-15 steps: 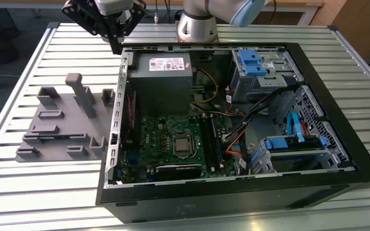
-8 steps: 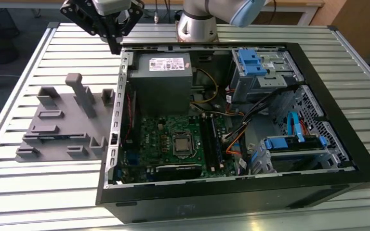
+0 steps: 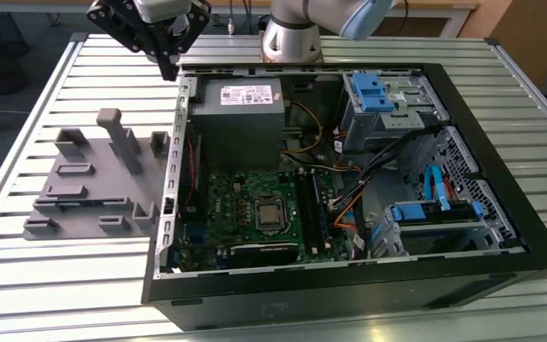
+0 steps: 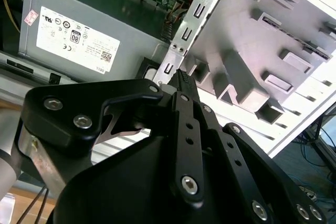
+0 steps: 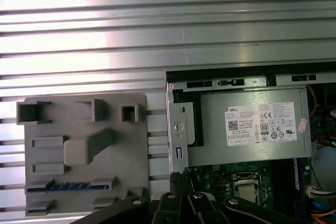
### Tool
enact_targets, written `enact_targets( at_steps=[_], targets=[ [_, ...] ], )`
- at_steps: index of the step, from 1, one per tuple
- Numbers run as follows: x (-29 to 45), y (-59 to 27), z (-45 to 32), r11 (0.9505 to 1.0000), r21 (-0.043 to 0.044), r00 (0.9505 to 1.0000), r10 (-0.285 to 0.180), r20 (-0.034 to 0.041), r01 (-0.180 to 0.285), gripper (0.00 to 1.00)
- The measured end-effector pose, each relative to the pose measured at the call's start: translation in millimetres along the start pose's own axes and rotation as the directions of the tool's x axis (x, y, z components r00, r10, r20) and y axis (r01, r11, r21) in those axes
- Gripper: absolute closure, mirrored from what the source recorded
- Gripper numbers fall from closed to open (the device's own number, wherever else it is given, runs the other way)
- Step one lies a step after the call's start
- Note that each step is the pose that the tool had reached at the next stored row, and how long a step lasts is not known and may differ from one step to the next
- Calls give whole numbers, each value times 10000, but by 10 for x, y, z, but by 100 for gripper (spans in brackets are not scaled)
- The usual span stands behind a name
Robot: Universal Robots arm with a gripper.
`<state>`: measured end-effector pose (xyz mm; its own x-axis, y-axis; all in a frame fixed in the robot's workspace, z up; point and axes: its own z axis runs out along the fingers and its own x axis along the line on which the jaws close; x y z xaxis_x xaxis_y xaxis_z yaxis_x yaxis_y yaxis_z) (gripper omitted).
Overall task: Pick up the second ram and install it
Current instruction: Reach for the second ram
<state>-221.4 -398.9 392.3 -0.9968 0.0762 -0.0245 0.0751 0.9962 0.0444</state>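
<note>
— Blue, the second ram (image 5: 68, 186): where was it?
— Lying in a slot of the grey holder (image 5: 134, 150), beside the case (image 3: 501, 235).
— And the gripper (image 3: 167, 70)?
— Fingers pressed together, empty, near the case's corner.
— Writing?
— A white printed label (image 5: 261, 124) on the power supply (image 5: 210, 129).

The ram stick (image 5: 68, 186) is a long, thin blue board. In the first wrist view it shows as a narrow strip with a row of small dark marks along its length. It sits on edge in a long slot of the grey holder (image 5: 134, 150), close to one end of it.
</note>
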Motion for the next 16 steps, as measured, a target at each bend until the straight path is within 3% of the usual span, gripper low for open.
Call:
enact_targets(
  at_steps=[16],
  targets=[
    [126, -10, 0, 10000, 1, 10000, 0, -1, 0, 89]
  ],
)
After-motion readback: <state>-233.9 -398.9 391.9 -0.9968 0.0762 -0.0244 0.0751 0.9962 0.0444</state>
